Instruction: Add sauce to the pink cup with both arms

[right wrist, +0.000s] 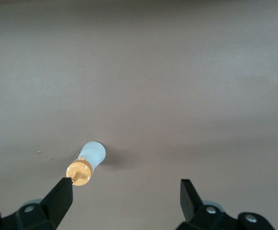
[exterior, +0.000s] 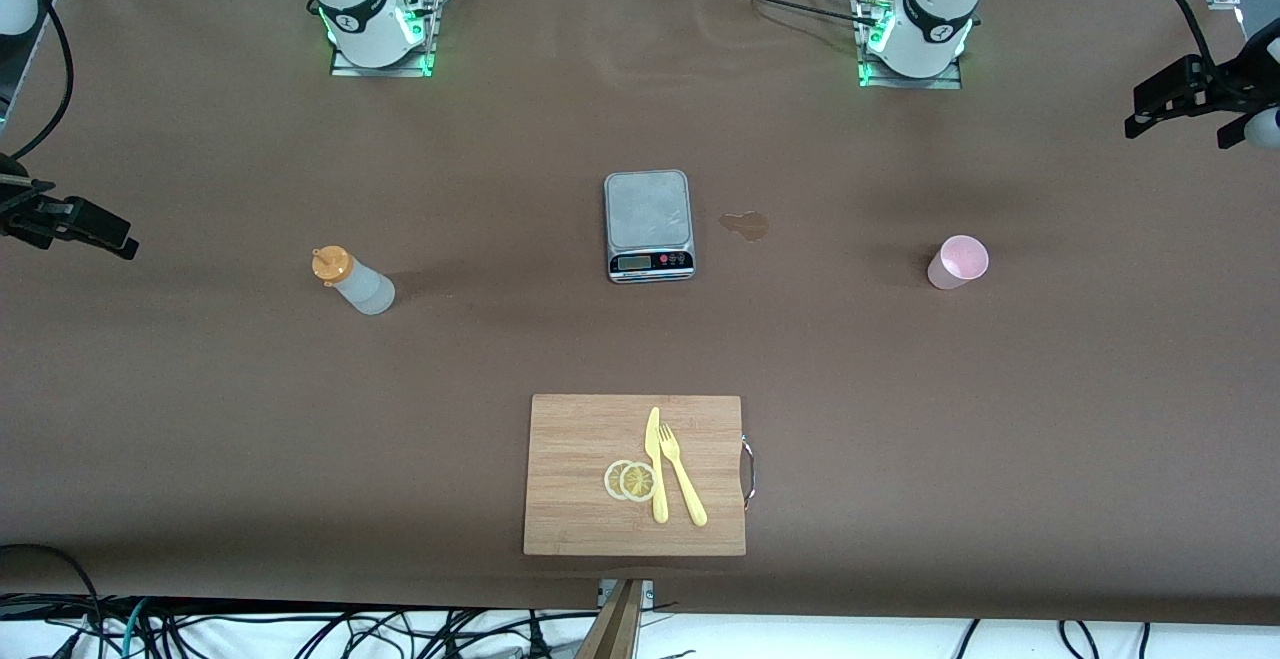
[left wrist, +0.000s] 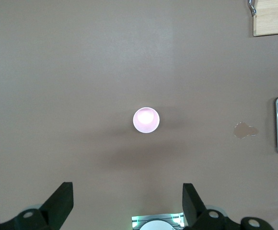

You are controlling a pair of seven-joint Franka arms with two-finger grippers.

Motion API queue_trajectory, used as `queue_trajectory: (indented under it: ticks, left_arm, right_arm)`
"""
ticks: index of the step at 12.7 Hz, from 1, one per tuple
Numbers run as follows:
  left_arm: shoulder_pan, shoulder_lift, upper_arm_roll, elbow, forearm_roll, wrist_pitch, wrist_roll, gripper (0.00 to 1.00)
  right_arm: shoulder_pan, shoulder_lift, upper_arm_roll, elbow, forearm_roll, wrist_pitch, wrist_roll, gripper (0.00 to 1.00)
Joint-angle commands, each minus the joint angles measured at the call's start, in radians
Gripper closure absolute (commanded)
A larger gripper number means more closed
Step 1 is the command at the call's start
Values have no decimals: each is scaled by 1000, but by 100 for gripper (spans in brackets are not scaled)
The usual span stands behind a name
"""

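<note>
Soft plastic sauce bottle [exterior: 356, 282], light, best gripped mid-body, beside scale [exterior: 649, 225]; left gripper [left wrist: 128, 203] and right gripper [right wrist: 127, 197] wide open, empty.

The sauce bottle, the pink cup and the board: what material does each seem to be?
Sauce bottle: probably soft plastic, cloudy translucent body, opaque orange cap. Pink cup: likely thin plastic, smooth, light glows through it. Board: looks like bamboo or wood, with visible pale grain strips and a matte finish.
</note>
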Motion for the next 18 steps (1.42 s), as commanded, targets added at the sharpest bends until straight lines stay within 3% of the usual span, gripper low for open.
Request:
queue_trajectory:
  ticks: [1,16,17,18]
  left_arm:
    - [-5,16,-7,45,-14,-18,12,0]
    - [-17,42,14,41,-5,-14,8,0]
    - [-59,44,52,41,-2,-14,8,0]
    - [-140,44,139,41,-2,-16,9,0]
  right_arm:
    - [-8,5,6,18,-6,-2,-11,1]
    - [-8,12,6,18,-6,0,-11,1]
    - [-8,12,6,18,-6,0,-11,1]
    - [-8,14,6,18,-6,1,-11,1]
